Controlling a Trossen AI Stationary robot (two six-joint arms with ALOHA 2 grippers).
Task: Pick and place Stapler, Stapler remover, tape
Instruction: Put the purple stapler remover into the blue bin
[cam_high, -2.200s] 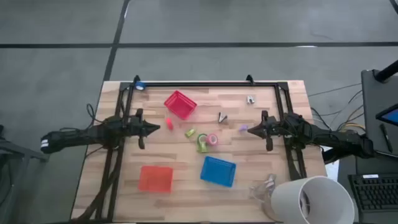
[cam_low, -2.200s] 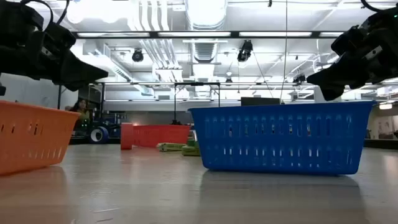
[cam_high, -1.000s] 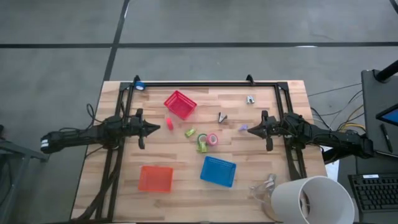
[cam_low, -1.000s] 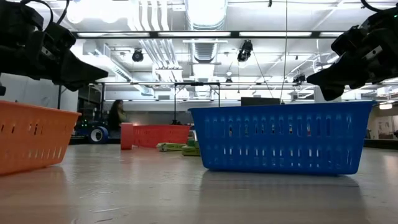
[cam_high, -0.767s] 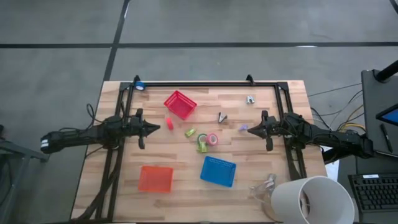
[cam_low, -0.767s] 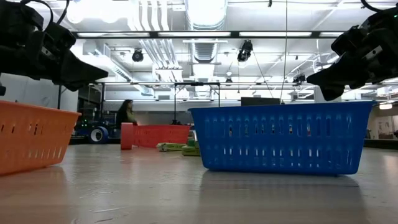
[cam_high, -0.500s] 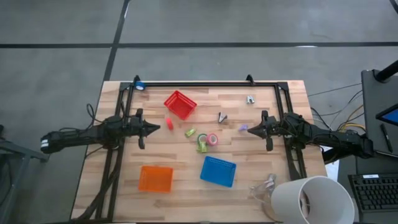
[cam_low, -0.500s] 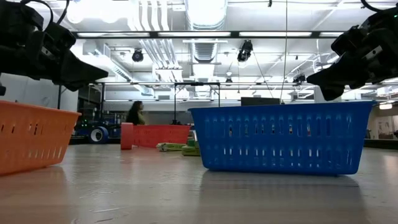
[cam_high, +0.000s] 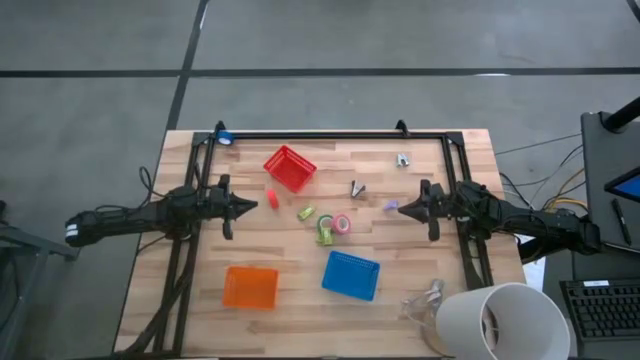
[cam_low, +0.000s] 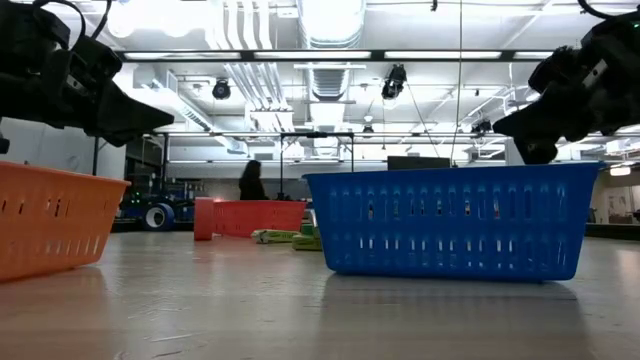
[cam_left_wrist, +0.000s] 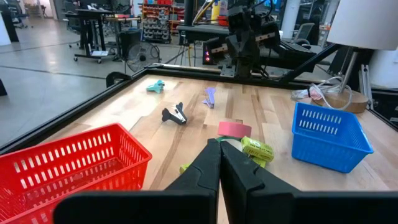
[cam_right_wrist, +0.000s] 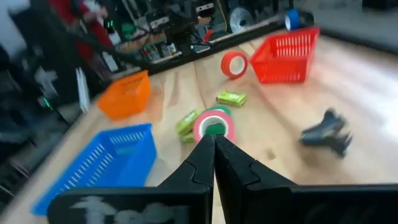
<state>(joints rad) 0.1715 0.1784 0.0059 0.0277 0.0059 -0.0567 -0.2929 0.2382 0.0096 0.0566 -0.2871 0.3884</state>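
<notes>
A pink tape roll (cam_high: 342, 223) stands on edge mid-table, straight ahead of my right gripper (cam_right_wrist: 214, 126). A red-orange roll (cam_high: 271, 198) stands near the red basket (cam_high: 290, 167). Two green staplers (cam_high: 306, 213) (cam_high: 325, 233) lie beside the pink roll. A black staple remover (cam_high: 357, 188), a purple one (cam_high: 390, 204) and a pale one (cam_high: 402, 159) lie farther back and to the right. My left gripper (cam_high: 252, 204) is shut and empty above the table's left side. My right gripper (cam_high: 392, 208) is shut and empty above the right side.
A blue basket (cam_high: 351, 274) and an orange basket (cam_high: 250, 287) stand near the front edge. A black frame (cam_high: 330, 134) runs along the far edge and both sides. A white lamp shade (cam_high: 500, 320) overhangs the near right corner. A person (cam_low: 251, 180) walks in the room behind.
My right gripper has turned a little in the low view and stays shut. The things on the table have not moved. The person in the room behind has walked toward the right.
</notes>
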